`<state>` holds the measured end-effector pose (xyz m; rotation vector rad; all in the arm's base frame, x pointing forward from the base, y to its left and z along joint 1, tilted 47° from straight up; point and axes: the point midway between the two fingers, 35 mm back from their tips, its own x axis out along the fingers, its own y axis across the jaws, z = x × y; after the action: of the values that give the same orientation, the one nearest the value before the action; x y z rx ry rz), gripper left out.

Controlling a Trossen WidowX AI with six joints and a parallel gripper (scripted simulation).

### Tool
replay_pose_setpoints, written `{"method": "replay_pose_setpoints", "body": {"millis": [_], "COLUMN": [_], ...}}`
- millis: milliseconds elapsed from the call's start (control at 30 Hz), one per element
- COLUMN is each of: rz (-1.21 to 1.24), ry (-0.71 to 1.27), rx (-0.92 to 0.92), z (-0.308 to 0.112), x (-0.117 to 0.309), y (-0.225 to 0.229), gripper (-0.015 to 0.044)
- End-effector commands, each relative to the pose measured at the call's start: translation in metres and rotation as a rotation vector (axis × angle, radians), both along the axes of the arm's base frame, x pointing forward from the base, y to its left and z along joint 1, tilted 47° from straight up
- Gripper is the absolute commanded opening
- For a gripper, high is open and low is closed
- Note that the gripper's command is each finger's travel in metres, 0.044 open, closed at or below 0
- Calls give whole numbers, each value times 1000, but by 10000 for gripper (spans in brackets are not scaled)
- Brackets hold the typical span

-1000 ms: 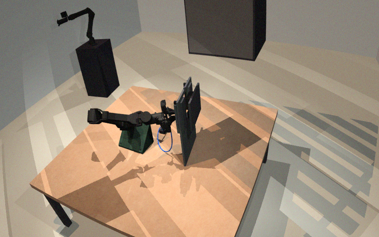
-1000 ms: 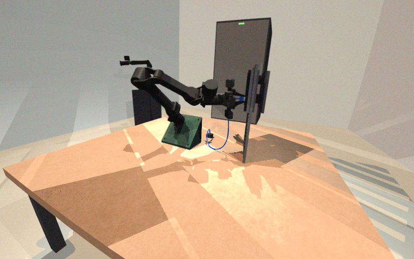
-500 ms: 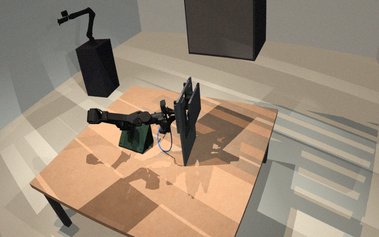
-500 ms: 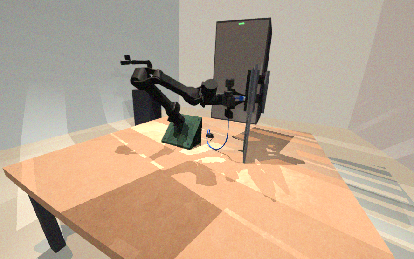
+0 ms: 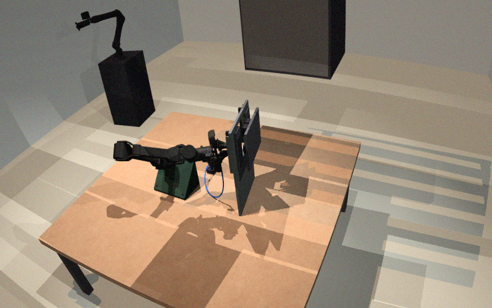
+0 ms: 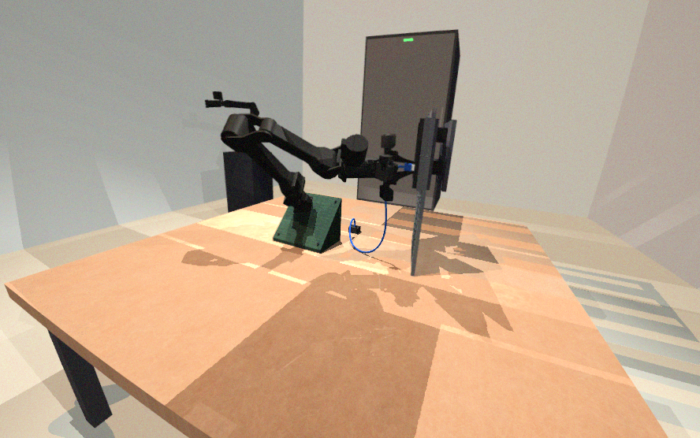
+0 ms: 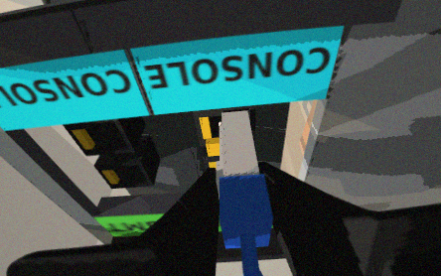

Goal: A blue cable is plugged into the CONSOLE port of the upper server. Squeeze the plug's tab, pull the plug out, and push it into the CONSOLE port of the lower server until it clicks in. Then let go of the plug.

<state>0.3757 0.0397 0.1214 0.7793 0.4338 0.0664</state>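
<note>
One Blue Plug Is Being Held Near a CONSOLE Label

In the top view, the gripper (image 5: 225,148) (image 6: 413,167) (image 7: 236,172) is reaching towards the upright panel (image 5: 244,197) (image 6: 426,149), its body hiding the plug. The blue cable (image 5: 216,196) (image 6: 365,252) (image 7: 249,255) is hanging in a loop beneath it.

In the exterior view, the blue plug (image 6: 407,167) (image 7: 245,208) is showing between the fingers, just beside the panel. The cable is drooping softly to a small dark block (image 6: 355,228), a run the wrist view is missing.

In the wrist view, the fingers are closing narrowly on the plug's sides, behind its pale nose (image 7: 238,141). Only this view is giving the inverted CONSOLE label (image 7: 238,71); which server it is marking, and whether the nose is seated, cannot be told.

The plug is probably handling as light and stiff, its small tab being the fragile part. Gripping the body squarely is likely keeping it from tilting, while the soft cable is adding slight drag.
</note>
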Motion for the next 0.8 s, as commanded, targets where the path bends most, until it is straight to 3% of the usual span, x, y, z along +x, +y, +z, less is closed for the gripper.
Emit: {"method": "replay_pose_setpoints", "body": {"millis": [0, 767], "rz": [7, 8], "ry": [-4, -5], "rx": [-1, 0], "z": [0, -2], "x": [0, 1], "y": [1, 1], "gripper": [0, 0]}}
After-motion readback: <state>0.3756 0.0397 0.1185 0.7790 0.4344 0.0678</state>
